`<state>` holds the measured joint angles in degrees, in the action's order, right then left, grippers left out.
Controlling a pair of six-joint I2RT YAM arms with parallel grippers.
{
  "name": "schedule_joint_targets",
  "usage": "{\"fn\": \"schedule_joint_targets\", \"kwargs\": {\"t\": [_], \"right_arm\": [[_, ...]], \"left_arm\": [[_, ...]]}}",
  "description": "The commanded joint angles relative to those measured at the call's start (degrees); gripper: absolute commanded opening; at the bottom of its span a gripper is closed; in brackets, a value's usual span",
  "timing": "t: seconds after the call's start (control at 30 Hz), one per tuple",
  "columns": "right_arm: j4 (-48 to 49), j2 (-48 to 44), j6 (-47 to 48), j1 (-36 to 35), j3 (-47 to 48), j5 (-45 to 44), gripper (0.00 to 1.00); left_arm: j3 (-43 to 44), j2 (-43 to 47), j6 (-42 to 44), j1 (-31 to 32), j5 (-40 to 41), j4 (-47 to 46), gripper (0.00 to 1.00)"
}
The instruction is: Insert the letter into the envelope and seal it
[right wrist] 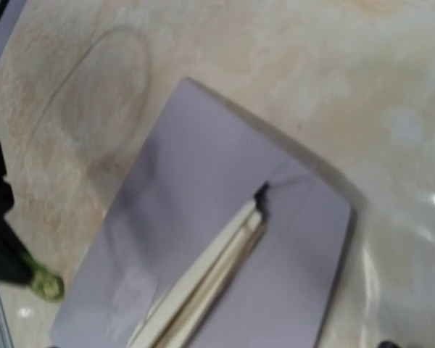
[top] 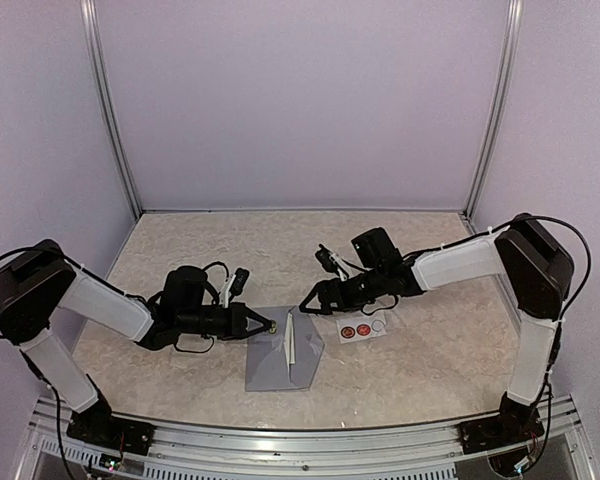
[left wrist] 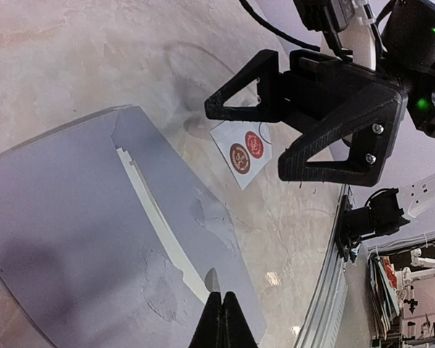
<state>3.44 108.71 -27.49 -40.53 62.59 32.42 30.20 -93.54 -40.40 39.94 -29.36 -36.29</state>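
Left gripper (left wrist: pixel 221 319) clenched, right gripper (left wrist: pixel 245 139) released. I'd press the round sticker in the left gripper onto the flat grey-blue paper envelope (top: pixel 270 368)

You have one envelope (top: pixel 278 368) and one folded letter (top: pixel 291 340) here. You also have one sticker strip (left wrist: pixel 223 136) carrying two round stickers (left wrist: pixel 239 156).
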Motion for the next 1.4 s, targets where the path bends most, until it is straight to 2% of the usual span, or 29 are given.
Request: {"fn": "schedule_joint_targets", "kwargs": {"t": [0.0, 0.23, 0.4, 0.8, 1.13, 1.37], "right_arm": [[1.2, 5.1, -0.4, -0.4, 4.3, 3.8, 0.91], [0.3, 9.4, -2.2, -0.4, 6.9, 6.7, 0.9], [-0.4, 10.3, -3.8, -0.4, 7.1, 9.6, 0.89], [-4.3, 10.6, -6.8, -0.9, 9.0, 13.0, 0.88], [2.4, 7.9, -11.1, -1.0, 6.2, 22.1, 0.86], [3.9, 7.6, -12.4, -2.0, 5.4, 25.3, 0.84]], "left_arm": [[-0.3, -2.8, 1.0, -0.8, -3.6, -4.7, 0.0], [-0.5, -6.3, 1.2, -1.5, -3.6, -6.2, 0.0], [-1.0, -9.1, 0.6, -1.5, -4.5, -9.7, 0.0], [-2.2, -11.4, 0.8, -1.6, -2.9, -10.9, 0.0], [-2.6, -12.3, 1.4, -1.6, -2.0, -10.9, 0.0], [-3.0, -12.4, 1.7, -1.5, -1.2, -10.7, 0.0]]}}
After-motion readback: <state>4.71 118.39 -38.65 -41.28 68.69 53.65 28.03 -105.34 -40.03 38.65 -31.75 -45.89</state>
